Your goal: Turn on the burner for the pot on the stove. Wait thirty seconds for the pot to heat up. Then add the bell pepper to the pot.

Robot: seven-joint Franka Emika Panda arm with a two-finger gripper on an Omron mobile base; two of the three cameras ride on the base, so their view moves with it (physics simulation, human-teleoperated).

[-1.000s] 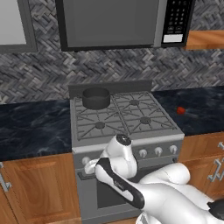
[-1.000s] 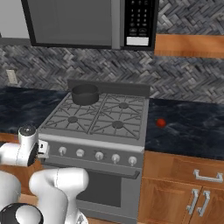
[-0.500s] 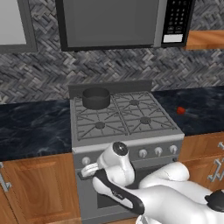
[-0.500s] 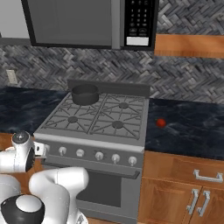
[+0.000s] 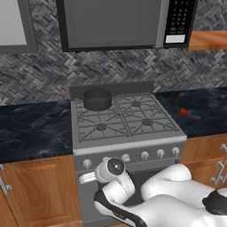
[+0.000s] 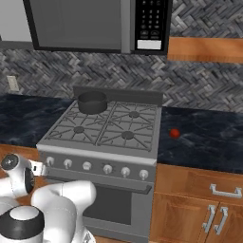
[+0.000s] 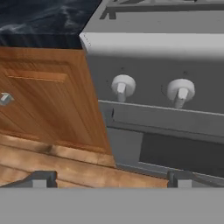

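Observation:
The dark grey pot (image 5: 97, 99) (image 6: 92, 102) stands on the rear left grate of the grey stove (image 5: 128, 141); the burner under it is hidden by the pot. The small red bell pepper (image 5: 183, 112) (image 6: 175, 133) lies on the dark counter to the right of the stove. My gripper (image 7: 111, 180) is open and holds nothing, low in front of the stove's left end. In the hand view it faces the two leftmost pale knobs (image 7: 122, 85) (image 7: 180, 92) from a short distance, touching neither.
A row of round knobs (image 6: 107, 168) runs along the stove front above the oven door handle (image 7: 162, 116). A wooden cabinet door (image 7: 48, 105) adjoins the stove on the left. A microwave (image 5: 119, 24) hangs above. Dark counter (image 5: 31, 128) flanks both sides.
The arm has dropped lower and swung left, with the hand still at about the level of the knob panel. Pot and pepper have not moved.

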